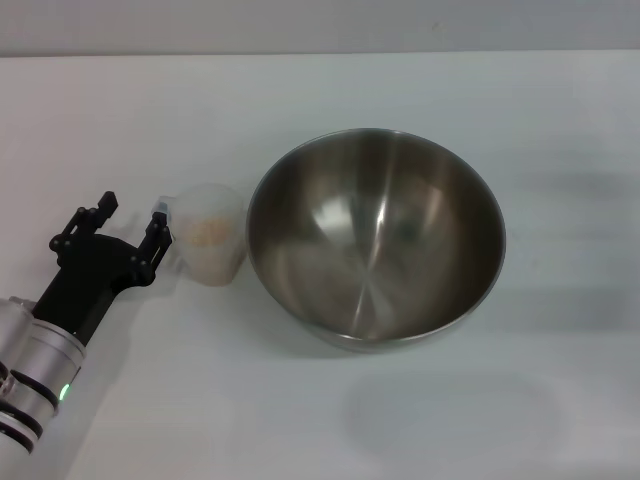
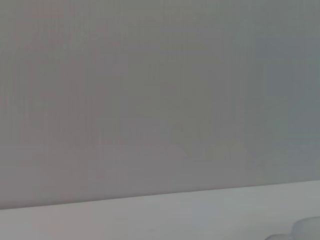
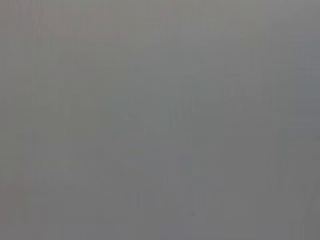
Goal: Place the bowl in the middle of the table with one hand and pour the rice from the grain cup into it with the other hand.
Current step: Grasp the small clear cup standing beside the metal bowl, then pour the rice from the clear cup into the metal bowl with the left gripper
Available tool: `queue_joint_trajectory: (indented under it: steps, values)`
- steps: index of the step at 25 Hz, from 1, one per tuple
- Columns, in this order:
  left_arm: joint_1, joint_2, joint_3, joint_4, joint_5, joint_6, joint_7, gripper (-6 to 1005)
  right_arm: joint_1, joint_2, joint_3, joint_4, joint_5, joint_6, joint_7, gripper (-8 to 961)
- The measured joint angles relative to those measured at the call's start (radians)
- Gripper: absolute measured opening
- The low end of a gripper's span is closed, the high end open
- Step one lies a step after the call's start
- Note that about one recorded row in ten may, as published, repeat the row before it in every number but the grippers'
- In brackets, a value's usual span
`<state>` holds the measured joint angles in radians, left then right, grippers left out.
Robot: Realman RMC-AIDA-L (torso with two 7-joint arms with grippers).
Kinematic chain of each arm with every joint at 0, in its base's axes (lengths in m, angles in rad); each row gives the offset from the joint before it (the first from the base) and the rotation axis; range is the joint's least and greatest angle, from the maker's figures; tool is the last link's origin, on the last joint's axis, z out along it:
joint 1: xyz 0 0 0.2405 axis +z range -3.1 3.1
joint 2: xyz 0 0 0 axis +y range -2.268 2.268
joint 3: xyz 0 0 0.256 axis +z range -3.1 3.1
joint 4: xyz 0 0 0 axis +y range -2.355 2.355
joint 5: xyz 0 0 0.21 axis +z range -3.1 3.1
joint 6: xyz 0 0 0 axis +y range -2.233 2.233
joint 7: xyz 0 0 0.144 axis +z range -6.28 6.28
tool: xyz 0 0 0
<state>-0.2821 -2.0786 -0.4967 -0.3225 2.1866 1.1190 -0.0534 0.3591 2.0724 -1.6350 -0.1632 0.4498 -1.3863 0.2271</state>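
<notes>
Approaching the grain cup (image 1: pixel 208 246) from its outer side, the left hand (image 1: pixel 132 228) is seen low over the bench (image 1: pixel 500 420) with its two dark fingers spread apart and nothing held between them; one fingertip lies just beside the cup's wall. The cup stands upright, with the rice (image 1: pixel 207 233) visible as a pale beige mass inside, and nearly touches the rim of the bowl (image 1: pixel 375 238), which rests near the middle of the bench and appears empty. The right hand is not seen in any view, so its state cannot be told. A spill is judged the main risk: the light plastic cup may be nudged against the bowl or tipped if one finger arrives before the other. A shallow grip on the clear wall may also slip during the pour.
</notes>
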Motion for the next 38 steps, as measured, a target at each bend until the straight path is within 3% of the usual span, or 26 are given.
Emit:
queue_joint_trajectory:
  steps: [7,17,23,29,38]
  values:
    - [-0.003,-0.001,0.006,-0.016,0.002,0.0,-0.007,509,0.003,0.0,0.0,-0.002,-0.004,-0.001,0.0,492]
    - [-0.007,-0.001,0.008,-0.036,0.001,0.0,-0.007,273,0.009,0.0,-0.002,-0.002,-0.005,-0.002,0.0,492]
    - [-0.012,-0.001,0.003,-0.046,0.001,0.012,-0.005,40,0.011,0.001,-0.004,-0.003,-0.005,-0.002,0.013,492]
    - [-0.032,-0.001,-0.009,-0.046,0.001,0.072,0.023,25,0.009,0.002,-0.001,-0.004,-0.005,-0.002,0.014,492]
    - [-0.102,-0.001,-0.027,-0.05,0.005,0.217,0.343,32,0.011,0.0,0.0,-0.004,0.0,-0.002,0.011,492]
